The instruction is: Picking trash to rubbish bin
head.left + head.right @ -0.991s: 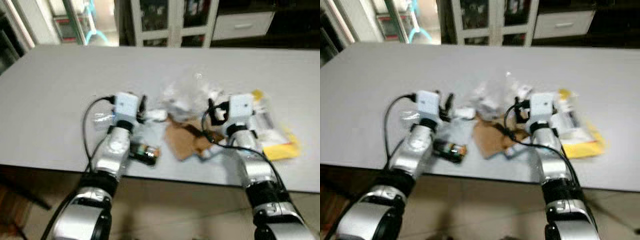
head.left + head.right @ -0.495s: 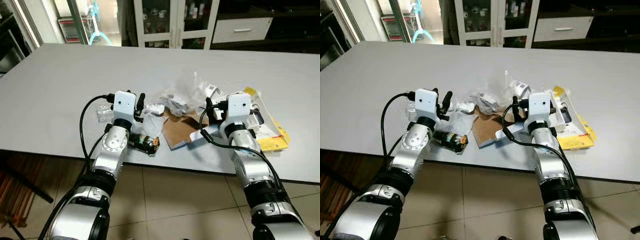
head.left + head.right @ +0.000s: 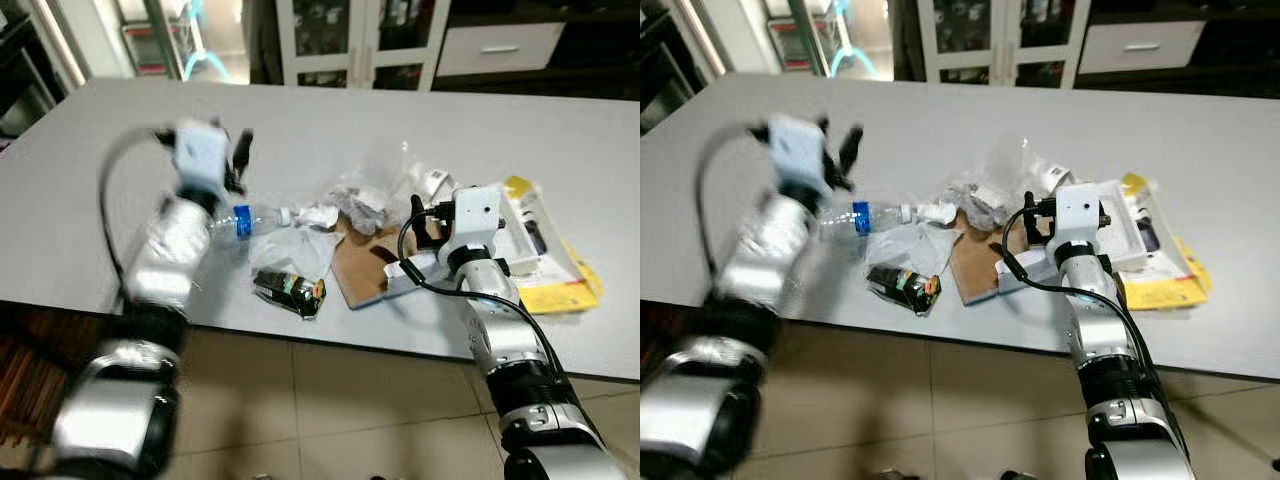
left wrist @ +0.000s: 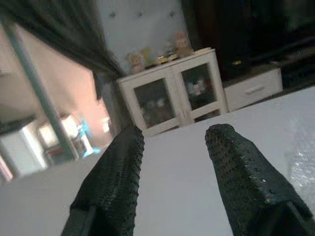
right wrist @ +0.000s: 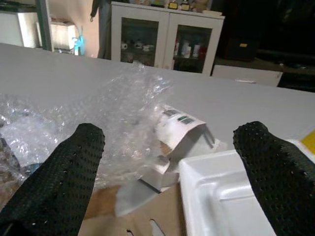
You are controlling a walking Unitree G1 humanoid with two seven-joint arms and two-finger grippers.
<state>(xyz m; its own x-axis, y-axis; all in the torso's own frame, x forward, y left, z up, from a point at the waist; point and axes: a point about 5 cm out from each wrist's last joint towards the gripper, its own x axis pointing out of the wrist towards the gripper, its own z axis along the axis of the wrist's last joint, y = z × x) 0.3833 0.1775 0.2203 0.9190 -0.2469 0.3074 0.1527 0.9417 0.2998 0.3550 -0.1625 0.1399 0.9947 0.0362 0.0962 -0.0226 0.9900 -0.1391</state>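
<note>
Trash lies heaped on the grey tabletop [image 3: 90,180], all of it loose and within reach of both arms — no rubbish bin can be made out.

Landmark: the brown cardboard piece [image 3: 358,268] at mid-heap.
- Clear plastic bottle [image 3: 250,217] with blue label, on its side, left of the cardboard.
- Dark snack wrapper [image 3: 289,291] just left of and nearer than the cardboard, close to the tabletop edge.
- Bubble wrap [image 5: 123,105] bunched just beyond it.
- White tray [image 5: 226,196] and yellow packet [image 3: 560,290] right of it.

Left pincer [image 4: 172,167]: raised above the tabletop left of the bottle, blurred, fingers apart, nothing between them.

Right pincer [image 5: 172,172]: low at the cardboard's right edge, spread wide, empty — aimed at the bubble wrap and tray corner, likely lining up a first grab.
</note>
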